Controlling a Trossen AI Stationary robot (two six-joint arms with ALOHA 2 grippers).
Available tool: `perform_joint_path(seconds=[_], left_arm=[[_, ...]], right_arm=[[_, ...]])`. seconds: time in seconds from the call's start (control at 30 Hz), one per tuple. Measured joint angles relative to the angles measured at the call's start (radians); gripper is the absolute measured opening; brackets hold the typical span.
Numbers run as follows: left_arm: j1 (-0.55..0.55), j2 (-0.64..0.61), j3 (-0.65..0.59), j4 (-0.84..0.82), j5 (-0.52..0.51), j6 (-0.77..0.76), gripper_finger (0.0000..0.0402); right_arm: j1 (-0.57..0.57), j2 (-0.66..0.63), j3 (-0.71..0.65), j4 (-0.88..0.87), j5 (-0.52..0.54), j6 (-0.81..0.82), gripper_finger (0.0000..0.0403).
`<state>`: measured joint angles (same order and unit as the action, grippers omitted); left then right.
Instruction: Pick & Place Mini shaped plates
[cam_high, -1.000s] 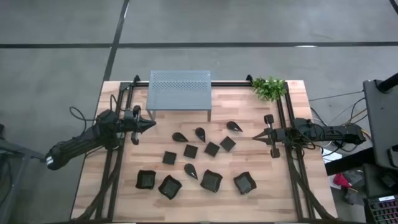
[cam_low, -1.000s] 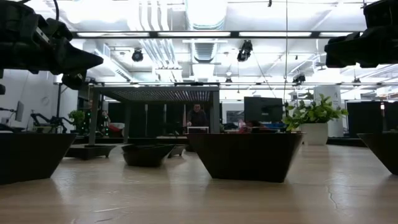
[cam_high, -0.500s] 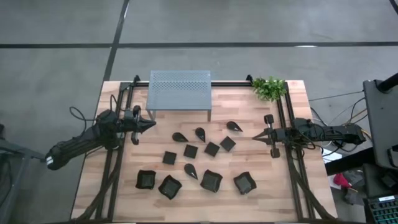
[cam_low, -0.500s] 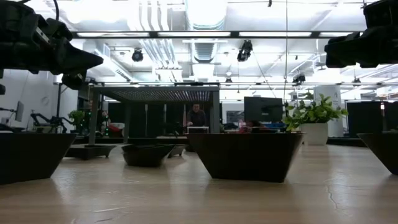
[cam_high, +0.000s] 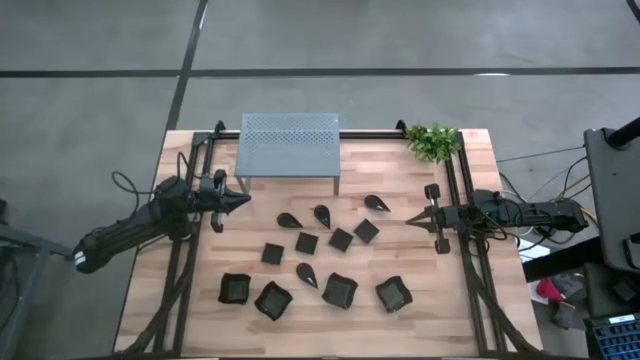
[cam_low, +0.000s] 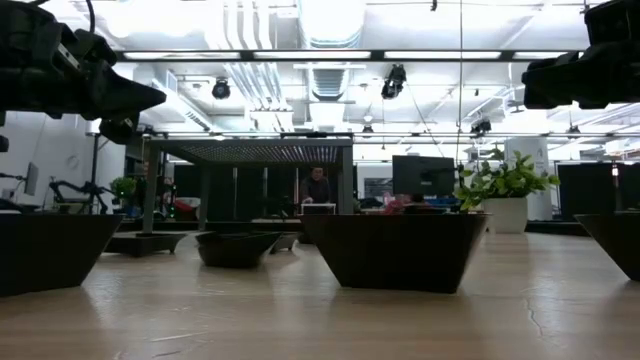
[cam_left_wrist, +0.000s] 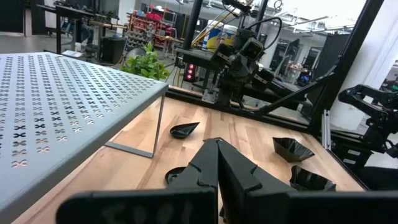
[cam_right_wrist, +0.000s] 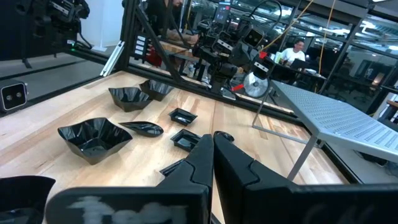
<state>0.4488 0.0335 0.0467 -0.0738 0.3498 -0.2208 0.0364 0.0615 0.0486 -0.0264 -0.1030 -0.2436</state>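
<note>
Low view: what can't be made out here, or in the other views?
- Low view: plates behind the front dish are hidden; side dishes cut by edges.
- High view: space under the shelf is covered.
- Left wrist view: left gripper hides the table ahead.
- Right wrist view: right gripper hides plates ahead.

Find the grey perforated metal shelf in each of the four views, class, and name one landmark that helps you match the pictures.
High view: the shelf stands at the table's far edge, left of centre.
Low view: it stands in the background, left of centre.
Left wrist view: its top fills the picture's left side.
Right wrist view: it shows at the right.
Shared landmark: the green plant, though not visible in the right wrist view.
</note>
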Motion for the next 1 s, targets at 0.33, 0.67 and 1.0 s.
perform_joint_path(seconds=[0.33,0.67,1.0], left_arm=[[0.000,0.000,0.000,0.000,0.000,0.000,0.0003],[0.001,0.000,0.000,0.000,0.000,0.000,0.0003],[0.000,0.000,0.000,0.003,0.000,0.000,0.0003]], right_arm=[[0.000,0.000,0.000,0.000,0.000,0.000,0.0008],[0.000,0.000,0.000,0.006,0.209,-0.031,0.0008],[0.000,0.000,0.000,0.005,0.262,-0.153,0.0008]])
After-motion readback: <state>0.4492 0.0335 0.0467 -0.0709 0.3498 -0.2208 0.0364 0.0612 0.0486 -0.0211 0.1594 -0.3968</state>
